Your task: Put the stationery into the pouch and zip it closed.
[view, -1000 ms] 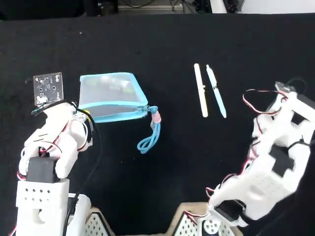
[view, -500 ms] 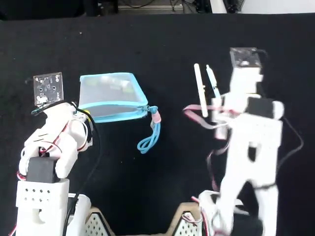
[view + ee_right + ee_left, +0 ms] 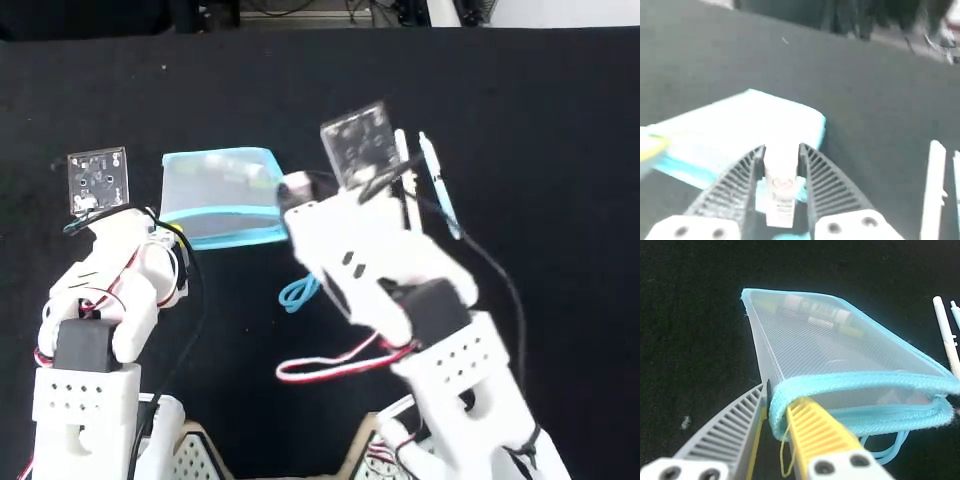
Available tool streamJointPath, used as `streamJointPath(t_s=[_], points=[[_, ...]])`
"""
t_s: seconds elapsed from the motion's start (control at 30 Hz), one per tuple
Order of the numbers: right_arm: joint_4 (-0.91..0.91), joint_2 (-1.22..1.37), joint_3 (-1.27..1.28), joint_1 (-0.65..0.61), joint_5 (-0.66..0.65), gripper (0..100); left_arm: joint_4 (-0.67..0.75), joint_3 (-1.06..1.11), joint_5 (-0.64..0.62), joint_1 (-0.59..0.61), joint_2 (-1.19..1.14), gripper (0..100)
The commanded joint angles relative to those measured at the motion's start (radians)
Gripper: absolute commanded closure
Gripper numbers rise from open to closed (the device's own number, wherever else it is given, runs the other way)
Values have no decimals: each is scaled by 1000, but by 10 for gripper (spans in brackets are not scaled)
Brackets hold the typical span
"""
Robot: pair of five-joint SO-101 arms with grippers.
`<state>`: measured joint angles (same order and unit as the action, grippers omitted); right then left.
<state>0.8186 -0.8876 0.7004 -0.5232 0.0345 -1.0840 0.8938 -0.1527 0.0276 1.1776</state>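
The clear mesh pouch point(image 3: 220, 190) with blue trim lies left of centre, with stationery inside it. My left gripper point(image 3: 780, 397) is shut on its near corner point(image 3: 168, 245). My right arm reaches across the middle, and its gripper point(image 3: 781, 150) is shut on a small white block in the air near the other end of the pouch point(image 3: 755, 120). That gripper point(image 3: 295, 192) hides the zipper pull in the high view. A white pen point(image 3: 401, 145) and a blue pen point(image 3: 441, 195) lie side by side to the right, partly covered by the right arm.
The pouch's blue wrist strap point(image 3: 297, 292) loops on the black table toward the front. The right arm's body point(image 3: 400, 290) crosses the middle of the table. The table's back edge point(image 3: 320, 27) runs along the far side, and bare black cloth point(image 3: 560, 150) lies right of the pens.
The right arm swung from its folded place at the far right, across the pens, to the pouch's zipper end. The left arm and the pouch stayed put.
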Motion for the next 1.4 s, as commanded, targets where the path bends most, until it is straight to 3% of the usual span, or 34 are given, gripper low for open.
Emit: streamJointPath(t_s=[0.0,0.27,0.43,1.03,1.37], points=[[-173,-68,62,-68,3,986,-2,-12,-3,7,14,970],[-664,-110,334,-130,3,986,-2,-12,-3,7,14,970],[-878,-107,476,-133,3,986,-2,-12,-3,7,14,970],[-1238,105,610,-130,2,987,-2,-12,-3,7,14,970],[-1246,-33,782,-100,2,987,-2,-12,-3,7,14,970]])
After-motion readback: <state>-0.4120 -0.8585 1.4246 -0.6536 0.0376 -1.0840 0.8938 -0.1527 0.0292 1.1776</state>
